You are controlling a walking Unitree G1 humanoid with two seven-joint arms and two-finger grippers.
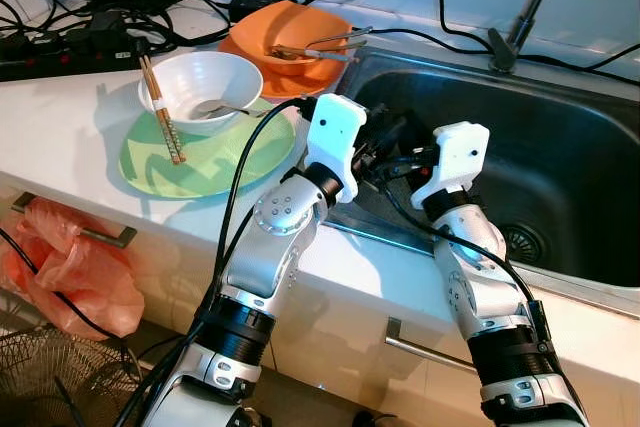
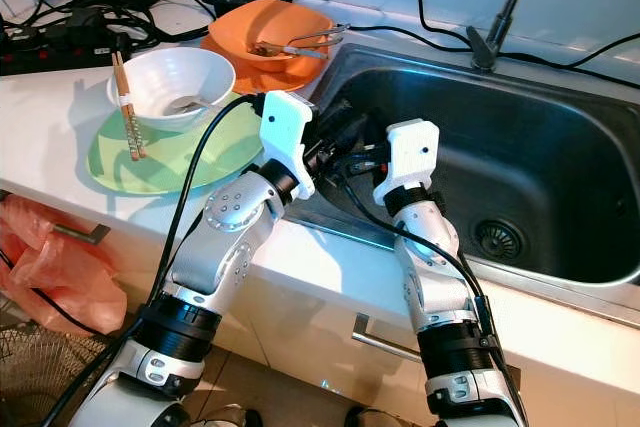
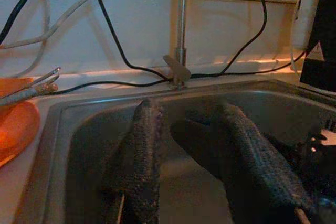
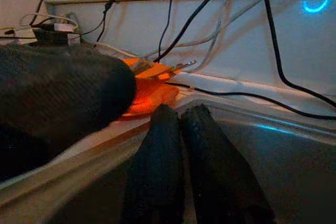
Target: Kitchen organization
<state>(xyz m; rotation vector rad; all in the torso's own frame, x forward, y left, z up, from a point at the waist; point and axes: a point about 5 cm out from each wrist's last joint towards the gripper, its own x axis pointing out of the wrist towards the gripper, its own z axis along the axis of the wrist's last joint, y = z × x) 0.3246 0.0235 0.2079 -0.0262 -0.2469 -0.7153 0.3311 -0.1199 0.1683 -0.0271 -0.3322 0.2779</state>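
White countertop [image 1: 60, 117] runs beside a steel sink [image 1: 560, 167], with cables strewn along the back wall. On the counter a white bowl [image 1: 200, 87] sits on a green plate [image 1: 210, 162], chopsticks [image 1: 162, 112] leaning across its rim and a spoon [image 1: 225, 109] inside. Behind it an orange bowl [image 1: 290, 42] holds metal tongs [image 1: 320, 45], partly cut off in the left wrist view. Both grippers hang over the sink's near-left corner: left gripper [image 3: 189, 145] fingers apart, right gripper [image 4: 181, 145] fingers pressed together, holding nothing. An orange plastic bag [image 1: 70, 267] hangs below.
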